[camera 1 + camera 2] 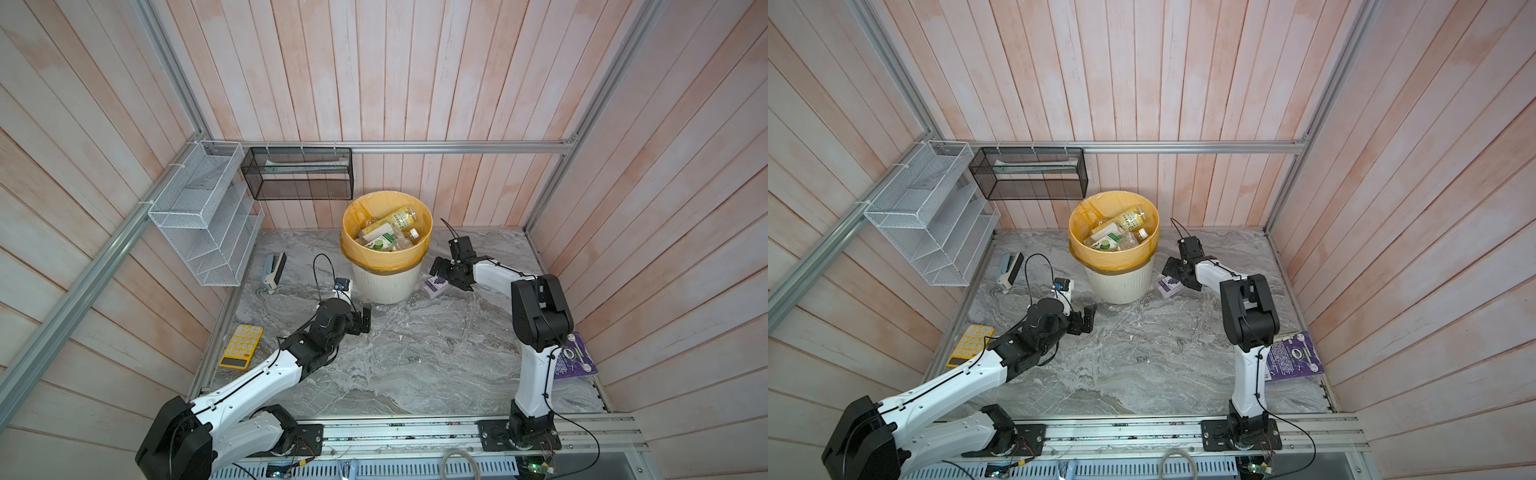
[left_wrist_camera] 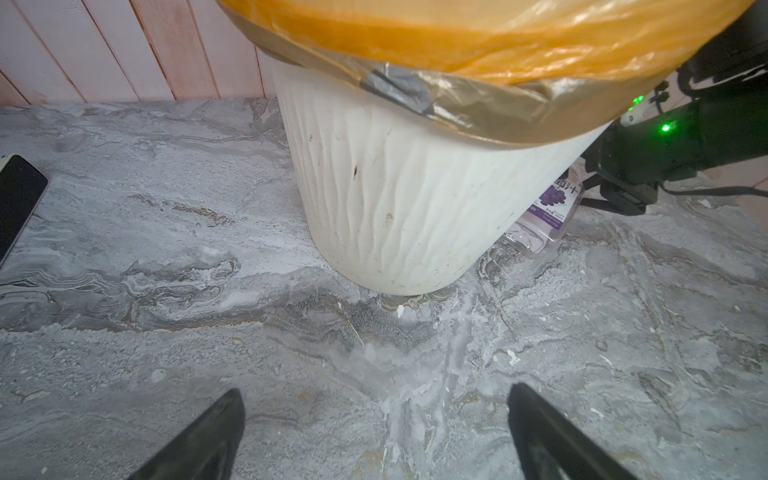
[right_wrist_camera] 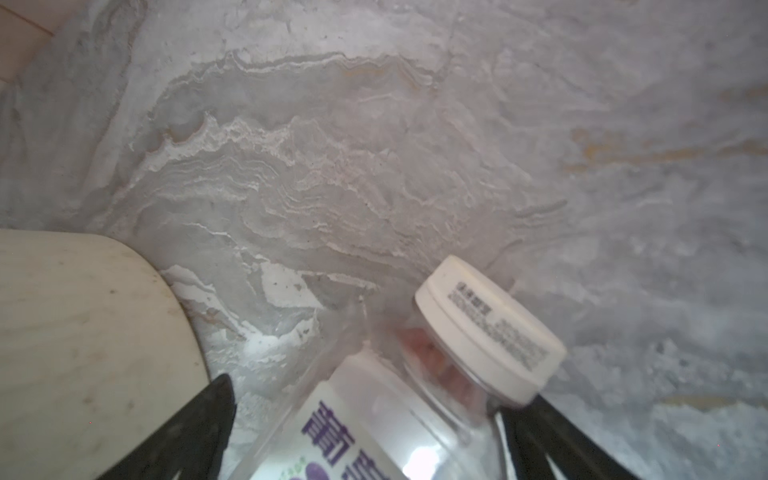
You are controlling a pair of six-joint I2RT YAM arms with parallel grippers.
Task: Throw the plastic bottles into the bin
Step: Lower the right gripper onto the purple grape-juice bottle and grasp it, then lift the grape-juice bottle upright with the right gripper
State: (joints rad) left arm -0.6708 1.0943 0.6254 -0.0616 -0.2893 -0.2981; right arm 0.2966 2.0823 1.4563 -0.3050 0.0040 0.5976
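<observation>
With right pincer (image 3: 380, 390) spread, straddles the purple-labelled bottle (image 1: 436, 286) beside the bin (image 1: 386, 282); hangs left pincer (image 2: 374, 390) spread, empty. Looks mid-grasp: next calls for closing, lifting, dropping inside.

White arms (image 1: 257, 374), black joints (image 1: 540, 311) and fingers (image 2: 208, 436)

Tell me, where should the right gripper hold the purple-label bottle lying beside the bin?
Probably take the purple-label bottle by its labelled body, below the white cap, from above, the right gripper straddling its width: it lies on its side, close beside the bin.
</observation>
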